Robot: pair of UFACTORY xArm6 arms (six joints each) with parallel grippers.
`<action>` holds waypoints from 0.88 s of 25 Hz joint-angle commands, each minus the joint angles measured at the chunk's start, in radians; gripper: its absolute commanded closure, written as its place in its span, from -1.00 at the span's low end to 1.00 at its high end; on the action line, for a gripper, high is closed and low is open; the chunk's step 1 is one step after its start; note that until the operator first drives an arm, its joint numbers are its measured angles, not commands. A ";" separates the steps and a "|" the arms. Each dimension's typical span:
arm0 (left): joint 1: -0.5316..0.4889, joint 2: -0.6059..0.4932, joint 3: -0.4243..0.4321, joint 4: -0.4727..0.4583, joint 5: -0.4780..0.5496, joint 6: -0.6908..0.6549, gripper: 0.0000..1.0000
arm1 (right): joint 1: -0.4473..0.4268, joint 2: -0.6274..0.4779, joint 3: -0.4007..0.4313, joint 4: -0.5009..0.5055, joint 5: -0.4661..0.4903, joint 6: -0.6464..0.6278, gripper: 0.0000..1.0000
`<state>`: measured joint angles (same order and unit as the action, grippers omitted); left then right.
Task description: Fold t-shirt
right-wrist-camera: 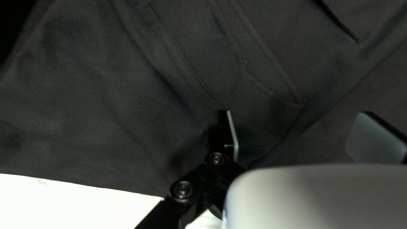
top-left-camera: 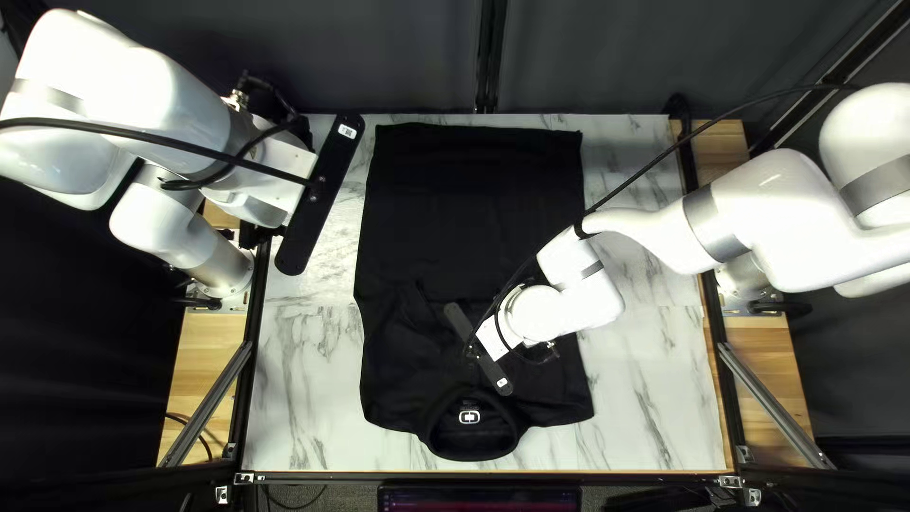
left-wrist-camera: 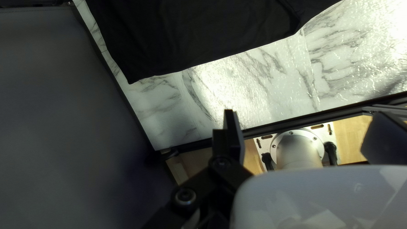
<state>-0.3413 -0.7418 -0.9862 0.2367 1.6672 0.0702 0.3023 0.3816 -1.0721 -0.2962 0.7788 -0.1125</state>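
Table, arms, garment and grippers at one moment of t-shirt folding. The broad, white marble-patterned table (top-left-camera: 654,379) bore a black cloth t-shirt (top-left-camera: 464,209), which lay across its middle, collar end toward the near edge. The glossy white left arm (top-left-camera: 156,85) stood raised beside the cloth; the glossy white right arm (top-left-camera: 777,209) reached over its collar half. The black two-fingered left gripper (left-wrist-camera: 306,114) had its fingers wide apart, with nothing between them, and was clear of the garment. The black two-fingered right gripper (right-wrist-camera: 296,113) likewise had its fingers spread, close over the creased fabric. The round black collar (top-left-camera: 471,453) and small pale emblem (top-left-camera: 469,417) faced upward.

Possible faults, as judged: a pinch by the right gripper could have gathered several layers, since seams and creases lay close together there; too shallow a pinch could have slipped off flat cloth; a one-sided pull could have skewed the body, the left gripper having no hold.

Obscured: the right arm covered part of the chest; black on black made layer edges hard to trace, and neither sleeve could be outlined with certainty. Whether the right fingertips touched the fabric could not be told.
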 commanded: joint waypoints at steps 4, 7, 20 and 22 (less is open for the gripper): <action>0.000 0.000 0.000 0.000 0.000 0.000 -1.00 | -0.005 0.010 -0.003 0.003 -0.007 -0.005 0.93; 0.000 0.000 0.000 0.000 0.000 0.000 -1.00 | -0.007 0.017 -0.008 0.006 -0.008 -0.010 1.00; 0.000 0.000 0.000 0.000 0.000 0.000 -1.00 | -0.004 -0.032 0.003 0.000 0.036 -0.009 1.00; 0.000 0.000 0.000 0.000 0.000 0.000 -1.00 | -0.007 -0.046 0.014 -0.002 0.042 -0.010 1.00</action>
<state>-0.3413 -0.7418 -0.9862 0.2367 1.6672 0.0702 0.2983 0.3506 -1.0690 -0.2958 0.8131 -0.1223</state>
